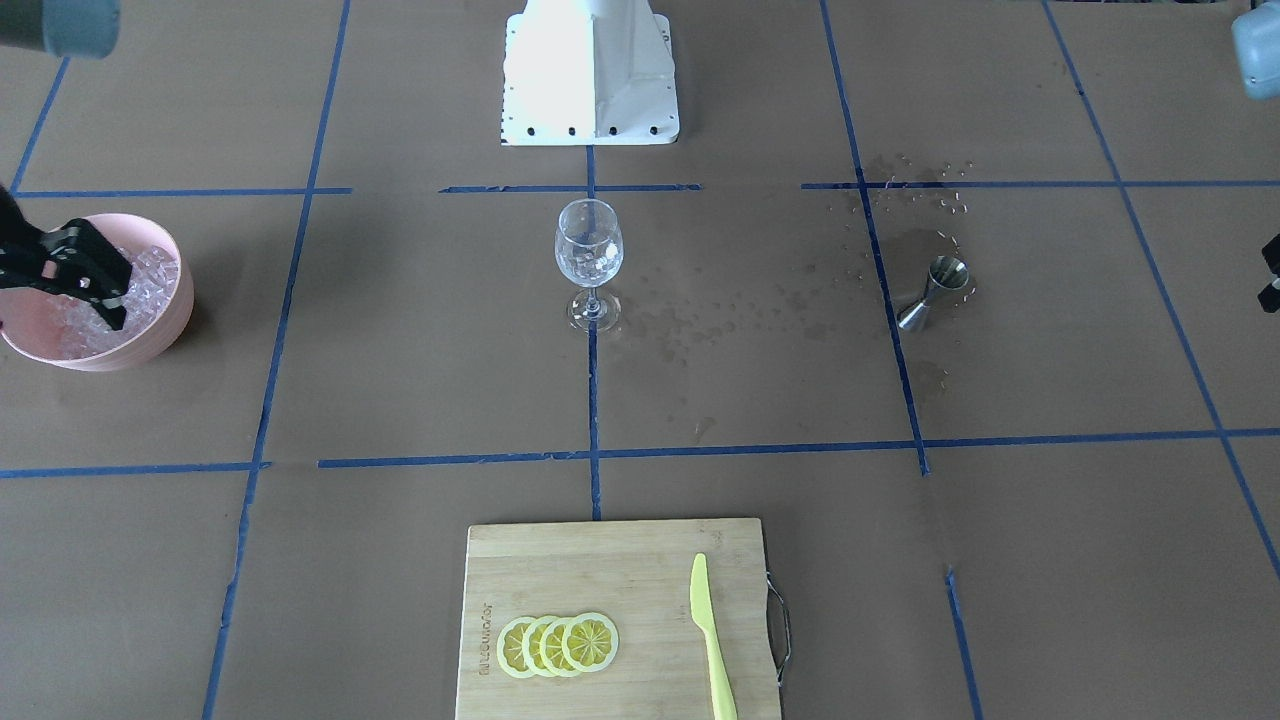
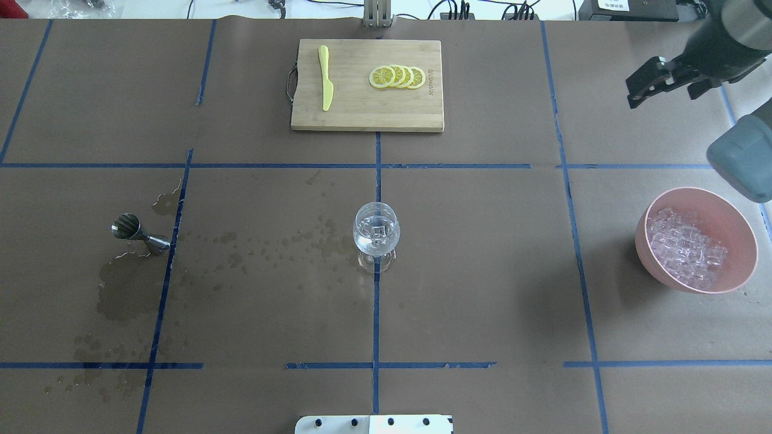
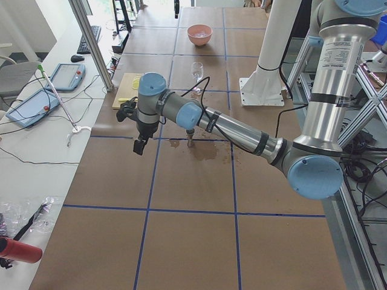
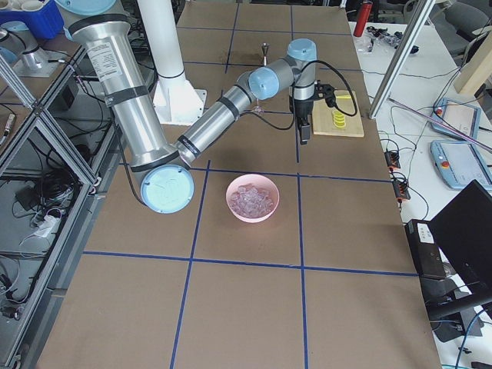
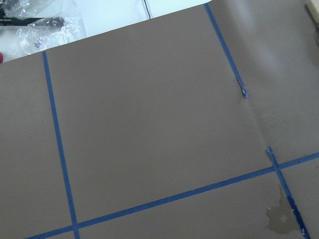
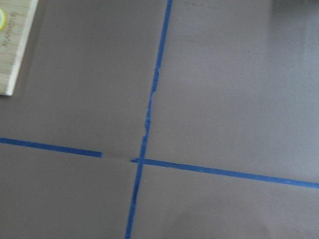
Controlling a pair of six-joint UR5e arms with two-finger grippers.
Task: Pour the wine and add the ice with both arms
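Observation:
A wine glass (image 1: 588, 262) stands upright mid-table and holds a few ice cubes; any wine in it is too clear to make out. It also shows in the overhead view (image 2: 376, 232). The ice (image 2: 687, 247) is heaped in a pink bowl (image 2: 742, 265) on my right side. My right gripper (image 2: 663, 98) hangs high, beyond the bowl, fingers apart and empty. In the front view it (image 1: 110, 290) overlaps the bowl (image 1: 165, 335). My left gripper (image 3: 140, 144) hangs over the table's far left part, holding nothing; it is open.
A steel jigger (image 2: 136, 232) stands upright at the left amid wet stains (image 2: 120, 289) on the brown paper. A wooden cutting board (image 2: 362, 114) at the far edge carries lemon slices (image 2: 398, 77) and a yellow knife (image 2: 325, 78). The white base block (image 1: 590, 70) is at the near edge.

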